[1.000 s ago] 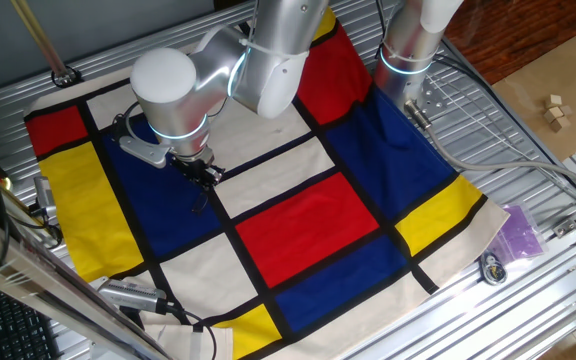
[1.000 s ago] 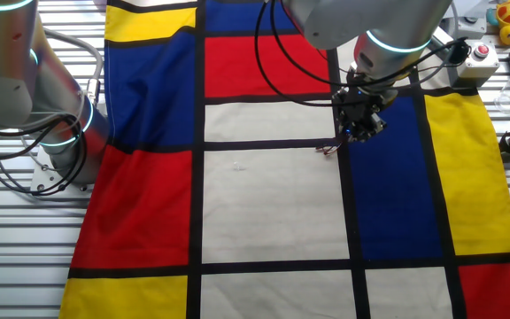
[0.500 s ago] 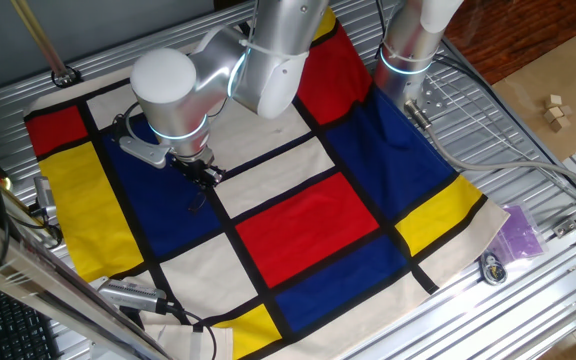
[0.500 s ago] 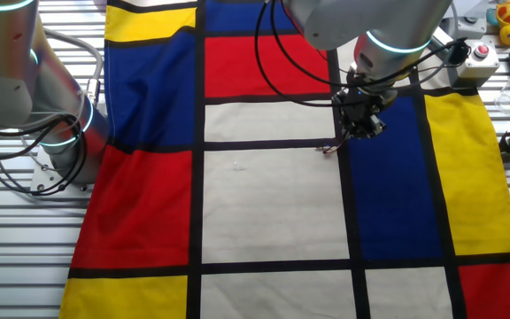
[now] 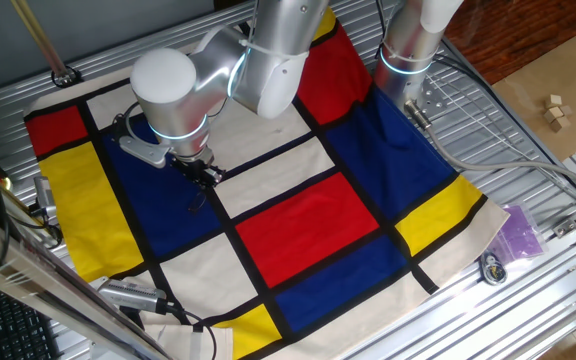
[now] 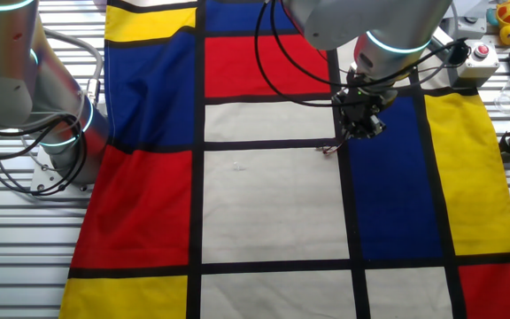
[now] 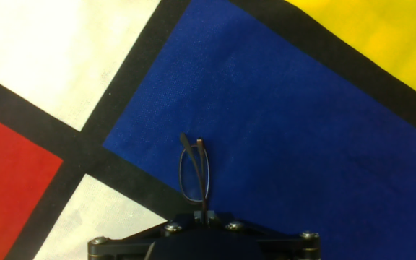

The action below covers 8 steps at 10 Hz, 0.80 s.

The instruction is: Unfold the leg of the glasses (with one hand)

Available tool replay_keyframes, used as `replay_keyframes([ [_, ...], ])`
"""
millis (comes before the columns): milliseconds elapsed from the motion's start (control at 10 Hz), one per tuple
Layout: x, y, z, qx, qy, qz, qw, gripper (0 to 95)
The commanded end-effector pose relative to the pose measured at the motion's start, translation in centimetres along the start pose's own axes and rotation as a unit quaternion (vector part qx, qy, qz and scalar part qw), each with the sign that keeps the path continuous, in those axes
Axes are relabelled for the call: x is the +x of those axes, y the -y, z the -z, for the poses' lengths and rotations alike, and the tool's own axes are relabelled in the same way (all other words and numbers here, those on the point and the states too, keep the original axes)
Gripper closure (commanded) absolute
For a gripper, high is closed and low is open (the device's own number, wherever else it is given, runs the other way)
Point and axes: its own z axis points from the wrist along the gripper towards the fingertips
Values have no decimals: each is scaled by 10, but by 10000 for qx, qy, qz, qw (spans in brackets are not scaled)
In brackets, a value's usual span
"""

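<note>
The glasses (image 7: 194,175) are a tiny dark wire pair. In the hand view they stick out edge-on from my gripper (image 7: 205,214) over a blue square of the cloth. The gripper is shut on the glasses at their near end. In one fixed view the gripper (image 5: 201,176) hangs under the white wrist, by the line between a blue and a white square, with the thin glasses (image 5: 197,203) below it. In the other fixed view the gripper (image 6: 362,129) is above a blue square and the glasses (image 6: 329,149) reach left over a black line.
A cloth of red, blue, yellow and white squares (image 5: 308,225) covers the slatted metal table. A second arm's base (image 5: 408,50) stands at the cloth's far edge. A purple bag (image 5: 519,232) and a red-button box (image 6: 480,53) lie off the cloth.
The gripper has closed on the glasses; otherwise nothing has visibly moved.
</note>
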Motion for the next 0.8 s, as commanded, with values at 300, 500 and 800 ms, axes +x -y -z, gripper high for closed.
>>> replay_keyframes([
  [300,1,-1,6,-29,-49,-64,10000,950],
  [500,2,-2,9,-37,-58,-67,10000,950],
  [800,3,-2,12,-36,-84,-82,9999,950],
])
